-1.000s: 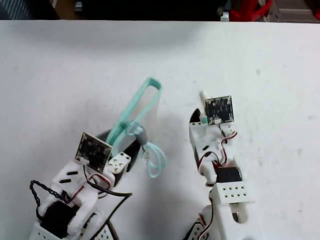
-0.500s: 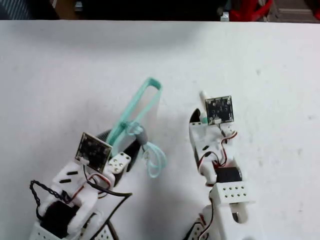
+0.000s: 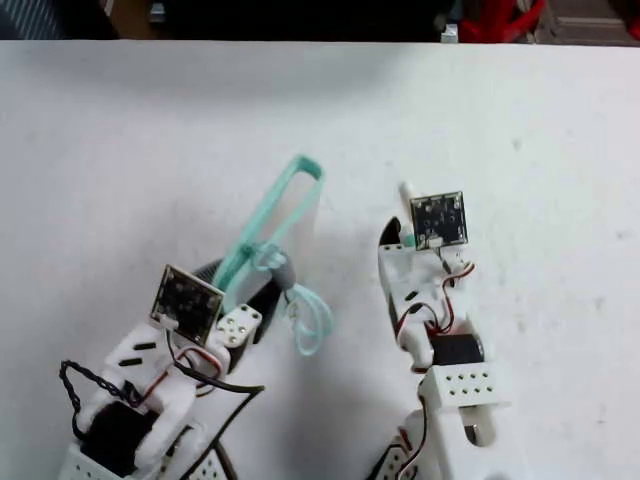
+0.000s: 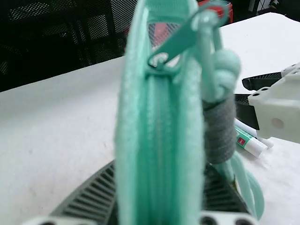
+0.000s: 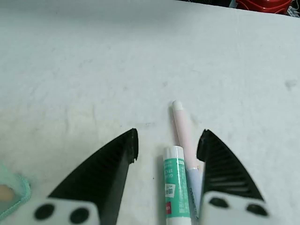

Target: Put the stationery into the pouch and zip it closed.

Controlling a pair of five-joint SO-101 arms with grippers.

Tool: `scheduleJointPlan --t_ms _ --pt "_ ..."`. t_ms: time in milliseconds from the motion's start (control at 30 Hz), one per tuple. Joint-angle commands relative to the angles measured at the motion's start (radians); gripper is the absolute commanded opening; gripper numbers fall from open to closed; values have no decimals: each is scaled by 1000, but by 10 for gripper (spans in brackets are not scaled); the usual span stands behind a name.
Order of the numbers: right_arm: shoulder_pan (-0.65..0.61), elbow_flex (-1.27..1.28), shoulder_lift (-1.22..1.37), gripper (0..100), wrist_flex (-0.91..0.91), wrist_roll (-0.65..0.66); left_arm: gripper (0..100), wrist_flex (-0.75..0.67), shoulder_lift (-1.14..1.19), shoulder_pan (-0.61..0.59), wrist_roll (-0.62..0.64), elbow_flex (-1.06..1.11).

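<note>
We see a white table (image 3: 120, 130) with two arms side by side at its near edge. The pouch (image 3: 285, 215) stands on its long edge in front of the left arm, its teal zip band running away from that arm at a slant. The left gripper (image 3: 238, 282) is closed on the pouch's near end, with a dark ribbed finger on each side of the band. From the left wrist we look straight along the band to the zip pull (image 4: 180, 40) at its upper, far part. We cannot tell from here whether the zip itself is shut. A teal cord (image 3: 312, 322) hangs from the pull, passes through a knot and a grey sleeve (image 4: 219, 133), and lies in a loop on the table just beside the pouch, on the side toward the right arm.

The right gripper (image 5: 168, 140) is low over the table with its jaws spread wide and nothing between them touching either finger. Between those fingers lie the two pieces of stationery, flat on the table. One is a pale pen (image 5: 183, 129), the other a green and white glue stick (image 5: 176, 185). They lie side by side and touching, and the pen's tip reaches farther out than the glue stick's cap. Both are outside the pouch, off to its right and apart from it.
</note>
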Motion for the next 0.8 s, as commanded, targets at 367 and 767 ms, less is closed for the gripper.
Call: scheduleJointPlan --t_ms 367,767 --pt "-7 -3 -13 209 -15 9 159 -2 13 18 -8 2" --pt "-7 -3 -13 209 -15 9 159 -2 13 18 -8 2"
